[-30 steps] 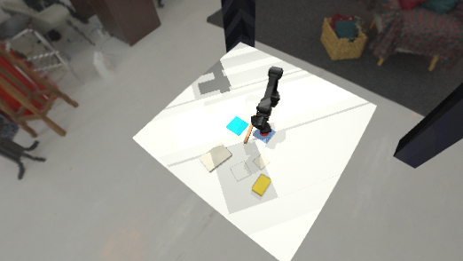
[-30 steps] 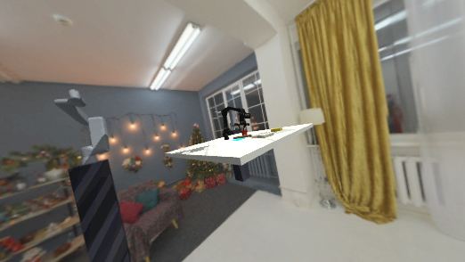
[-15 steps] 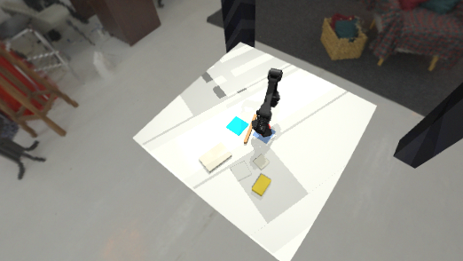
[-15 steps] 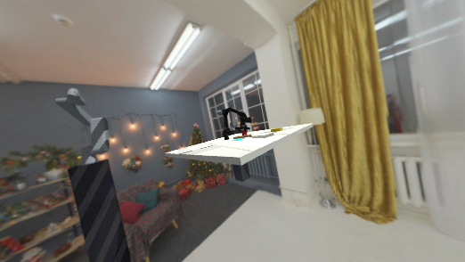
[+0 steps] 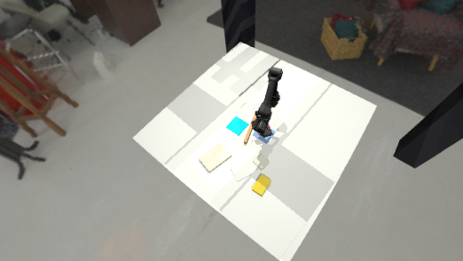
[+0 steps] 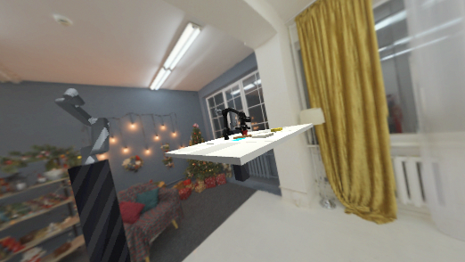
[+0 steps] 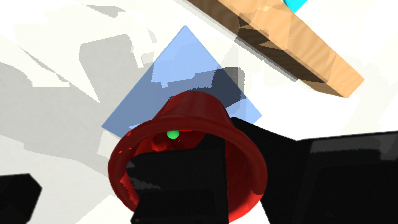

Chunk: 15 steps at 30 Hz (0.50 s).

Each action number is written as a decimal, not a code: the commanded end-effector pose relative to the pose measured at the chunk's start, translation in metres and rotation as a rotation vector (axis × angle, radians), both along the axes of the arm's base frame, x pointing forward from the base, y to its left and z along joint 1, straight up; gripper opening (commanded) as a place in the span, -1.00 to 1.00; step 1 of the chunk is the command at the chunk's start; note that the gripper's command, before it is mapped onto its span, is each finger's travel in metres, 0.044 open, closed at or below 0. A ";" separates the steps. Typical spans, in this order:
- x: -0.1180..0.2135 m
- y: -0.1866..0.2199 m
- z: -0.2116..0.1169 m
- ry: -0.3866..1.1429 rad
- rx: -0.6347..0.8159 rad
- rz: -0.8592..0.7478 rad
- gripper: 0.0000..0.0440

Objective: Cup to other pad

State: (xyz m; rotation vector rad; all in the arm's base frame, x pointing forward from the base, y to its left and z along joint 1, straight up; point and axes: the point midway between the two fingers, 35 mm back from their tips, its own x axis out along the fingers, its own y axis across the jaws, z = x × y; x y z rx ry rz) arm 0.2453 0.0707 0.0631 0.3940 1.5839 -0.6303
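While black tool (image 5: 264, 132) (image 6: 245, 129) (image 7: 226, 122) pinches red cup (image 7: 192, 112) by its wall, fingers nearly closed, 1 green marble (image 7: 173, 134) shows inside; blue pad (image 5: 264, 136) (image 7: 182, 62) lies beneath.

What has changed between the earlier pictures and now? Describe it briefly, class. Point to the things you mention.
In the top view, the tool (image 5: 265, 130) (image 7: 226, 122) has shifted slightly down the picture, toward the blue pad (image 5: 263, 138) (image 7: 182, 62), and shadows have moved. When it gripped the cup (image 6: 244, 133) (image 7: 192, 110) can't be told. The cyan pad (image 5: 237, 125) (image 6: 239, 139) and yellow block (image 5: 262, 185) (image 6: 277, 129) stayed put.
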 end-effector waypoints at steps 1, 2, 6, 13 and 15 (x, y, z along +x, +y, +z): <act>0.000 -0.003 -0.001 0.002 -0.006 -0.009 -1.00; 0.001 -0.003 0.000 -0.002 -0.005 -0.012 -1.00; 0.003 -0.002 0.005 -0.019 0.001 -0.024 -1.00; 0.007 -0.003 0.020 -0.044 0.010 -0.063 -1.00; 0.008 -0.004 0.026 -0.053 0.013 -0.078 -1.00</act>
